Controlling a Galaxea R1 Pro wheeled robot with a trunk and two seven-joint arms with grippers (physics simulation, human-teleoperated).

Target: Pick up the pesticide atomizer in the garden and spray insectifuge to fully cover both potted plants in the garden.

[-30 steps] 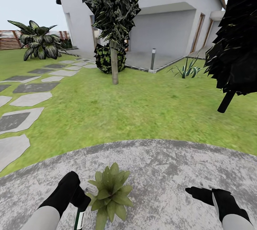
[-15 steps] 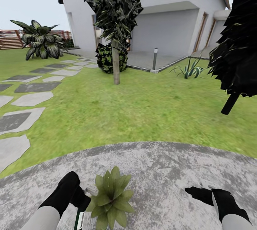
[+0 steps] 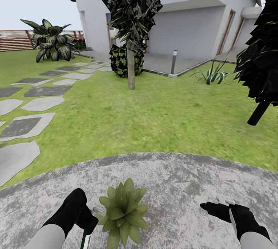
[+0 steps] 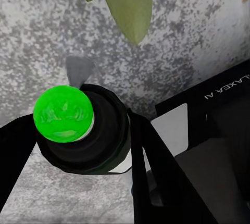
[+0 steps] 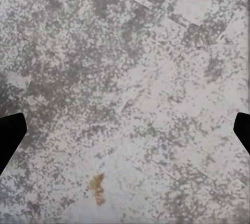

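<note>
At lower left, the left gripper pinches the spray bottle beside 1 potted plant; the right gripper hangs spread over the patio.

The left gripper has its black fingers clamped against the spray bottle, seen end-on as a dark round body with a bright green disc. Beneath lies speckled grey paving. From the bottle, broad green plant leaves sit toward one o'clock, apart from it.
</note>
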